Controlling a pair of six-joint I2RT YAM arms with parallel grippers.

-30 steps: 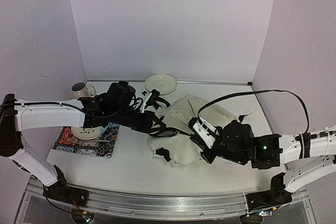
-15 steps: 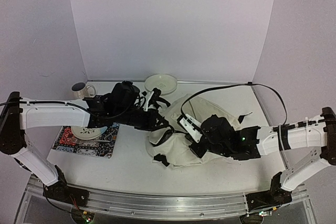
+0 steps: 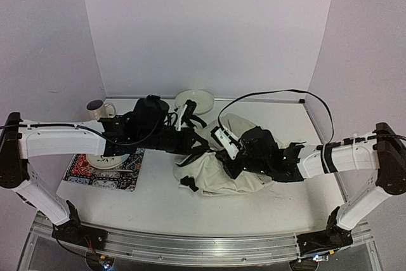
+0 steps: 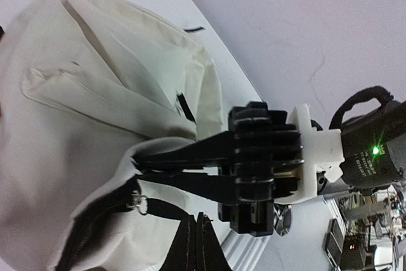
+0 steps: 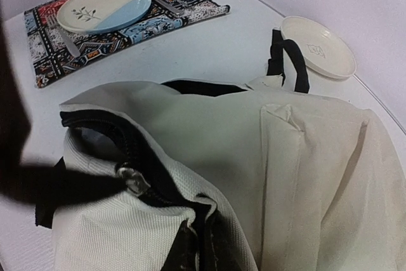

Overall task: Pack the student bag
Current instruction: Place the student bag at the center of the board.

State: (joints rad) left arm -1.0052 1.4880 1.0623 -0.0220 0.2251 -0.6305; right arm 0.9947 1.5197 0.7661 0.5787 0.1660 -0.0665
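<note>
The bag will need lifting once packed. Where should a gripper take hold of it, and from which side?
Probably the black carry loop at the end of the student bag beside the cream plate. It arches clear of the fabric, leaving a gap for one finger; come from above, jaws across the strap.

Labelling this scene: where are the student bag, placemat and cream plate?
student bag (image 5: 304, 176), right wrist view, front fabric panel.
placemat (image 5: 203, 9), right wrist view, bare patterned corner.
cream plate (image 5: 317, 46), right wrist view, centre.

placemat (image 3: 104, 176) with plate (image 5: 104, 7), mug (image 3: 96, 108), dish (image 3: 194, 101)
</note>
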